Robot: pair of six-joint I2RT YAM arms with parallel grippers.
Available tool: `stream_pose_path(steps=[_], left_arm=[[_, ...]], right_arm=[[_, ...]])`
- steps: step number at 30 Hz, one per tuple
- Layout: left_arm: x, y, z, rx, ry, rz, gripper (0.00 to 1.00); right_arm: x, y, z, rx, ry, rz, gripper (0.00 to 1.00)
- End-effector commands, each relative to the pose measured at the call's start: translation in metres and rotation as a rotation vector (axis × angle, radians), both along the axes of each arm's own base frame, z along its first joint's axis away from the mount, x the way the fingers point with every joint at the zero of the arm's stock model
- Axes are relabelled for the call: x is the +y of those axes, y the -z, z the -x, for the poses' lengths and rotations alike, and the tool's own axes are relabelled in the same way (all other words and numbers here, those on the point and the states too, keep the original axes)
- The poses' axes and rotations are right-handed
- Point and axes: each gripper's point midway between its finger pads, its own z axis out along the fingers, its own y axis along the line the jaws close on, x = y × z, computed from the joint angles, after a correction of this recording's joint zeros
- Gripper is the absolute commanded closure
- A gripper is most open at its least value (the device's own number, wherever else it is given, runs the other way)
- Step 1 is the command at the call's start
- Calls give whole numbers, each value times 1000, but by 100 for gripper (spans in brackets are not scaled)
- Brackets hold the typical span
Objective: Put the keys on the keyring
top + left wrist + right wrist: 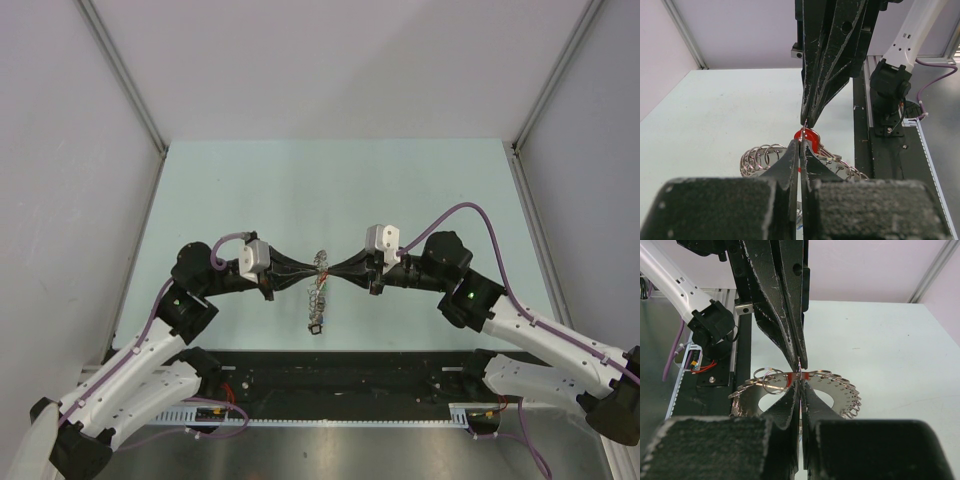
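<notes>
Red-tagged small silver key (pixel 808 135) sat exactly where your two grippers met, above the middle of the pale green table (pixel 300 190). You had the left gripper (pixel 312 272) and the right gripper (pixel 336 272) aimed straight at each other, tip against tip. Left jaws were closed down to a hairline slit. In the left wrist view the red oval plastic tag stood just above their tips, and a sliver of red showed down inside the slit. Right jaws were equally tight, coming in from the opposite side and touching the top edge of the tag. In the right wrist view red showed on both sides of their tips. So both pinched at that same spot, but I couldn't tell which one actually had the tag, the key's blade or a ring wire. Large grey metal keyring (pixel 320 292), fringed with small silver keys (pixel 845 395) and wire split rings (pixel 760 156), was directly under and around the pinch point, touching the key. From above it ran from the fingertips toward the near table edge, with a small dark piece (pixel 316 326) at its near end. The ring hung off the fingers, but I couldn't tell whether the key was threaded on.
</notes>
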Motion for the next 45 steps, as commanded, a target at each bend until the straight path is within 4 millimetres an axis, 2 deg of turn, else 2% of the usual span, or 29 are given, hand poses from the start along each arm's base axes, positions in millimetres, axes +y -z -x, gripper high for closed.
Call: stream_pose_path(steps=[1, 45], left_arm=[[2, -24, 4, -83, 12, 62, 100], [-1, -21, 9, -78, 56, 52, 100]], right_arm=[[0, -27, -1, -33, 4, -57, 100], [9, -38, 8, -17, -48, -108, 100]])
